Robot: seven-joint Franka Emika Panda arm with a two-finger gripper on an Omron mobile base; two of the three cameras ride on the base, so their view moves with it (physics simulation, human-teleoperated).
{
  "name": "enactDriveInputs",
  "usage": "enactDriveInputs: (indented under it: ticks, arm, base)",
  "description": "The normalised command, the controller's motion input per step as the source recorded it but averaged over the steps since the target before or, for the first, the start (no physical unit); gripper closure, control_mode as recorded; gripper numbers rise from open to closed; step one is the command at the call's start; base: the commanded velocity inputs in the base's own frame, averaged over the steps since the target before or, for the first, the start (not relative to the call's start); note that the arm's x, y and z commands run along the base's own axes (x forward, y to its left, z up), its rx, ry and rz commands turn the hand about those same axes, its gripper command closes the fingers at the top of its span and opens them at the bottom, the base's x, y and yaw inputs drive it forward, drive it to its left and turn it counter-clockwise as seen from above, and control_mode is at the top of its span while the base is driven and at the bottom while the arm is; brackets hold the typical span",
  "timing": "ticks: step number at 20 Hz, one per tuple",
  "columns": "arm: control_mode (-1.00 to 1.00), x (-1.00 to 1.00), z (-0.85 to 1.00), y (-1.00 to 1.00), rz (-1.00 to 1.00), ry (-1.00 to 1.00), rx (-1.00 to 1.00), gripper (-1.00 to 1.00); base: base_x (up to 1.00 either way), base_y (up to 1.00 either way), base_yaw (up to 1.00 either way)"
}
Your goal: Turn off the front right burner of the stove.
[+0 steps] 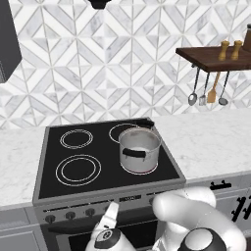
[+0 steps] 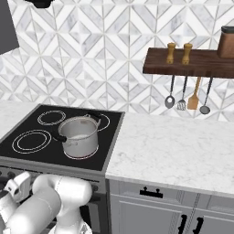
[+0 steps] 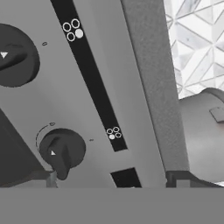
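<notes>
The stove [image 1: 41, 162] has a black glass cooktop. A steel pot [image 1: 139, 148] covers the front right burner [image 1: 156, 169], whose ring shows faintly reddish around the pot's base [image 2: 93, 155]. My gripper [image 1: 112, 210] hangs low against the stove's front panel, right of three small dark knobs [image 1: 70, 214]. In the hand view it [image 3: 109, 179] is open, its fingertips [image 3: 26, 175] wide apart at the bottom. A dark knob [image 3: 61, 151] lies just beyond them, nearer the left tip, and another knob [image 3: 15, 54] sits at upper left. Nothing is gripped.
A marble counter [image 2: 173, 146] runs right of the stove, with grey drawers [image 2: 151, 194] below. A wooden shelf [image 2: 192, 64] on the tiled wall holds shakers, and utensils [image 2: 187, 98] hang under it. A black strip with burner icons [image 3: 94, 83] runs across the panel.
</notes>
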Motion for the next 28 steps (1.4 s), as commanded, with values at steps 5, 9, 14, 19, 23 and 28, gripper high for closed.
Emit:
enactDriveInputs:
  ticks: [5, 9, 14, 19, 23, 28]
  arm:
    - [-1.0, 0.07, -0.12, 0.0, 0.0, -0.04, 0.0, -1.0]
    - [-1.0, 0.0, -0.18, 0.0, 0.0, -0.04, 0.0, -1.0]
    - [-1.0, 0.09, -0.09, 0.0, 0.0, -0.03, 0.0, -1.0]
    - [-1.0, 0.26, -0.03, 0.0, 0.0, 0.0, 0.0, -1.0]
    - [-1.0, 0.12, -0.16, 0.0, 0.0, 0.0, 0.0, -1.0]
    - [-1.0, 0.0, -0.27, 0.0, 0.0, -0.03, 0.0, -1.0]
  base:
    - [0.0, 0.0, 0.0]
    - [0.0, 0.0, 0.0]
    - [0.0, 0.0, 0.0]
    - [0.0, 0.0, 0.0]
    - [0.0, 0.0, 0.0]
    - [0.0, 0.0, 0.0]
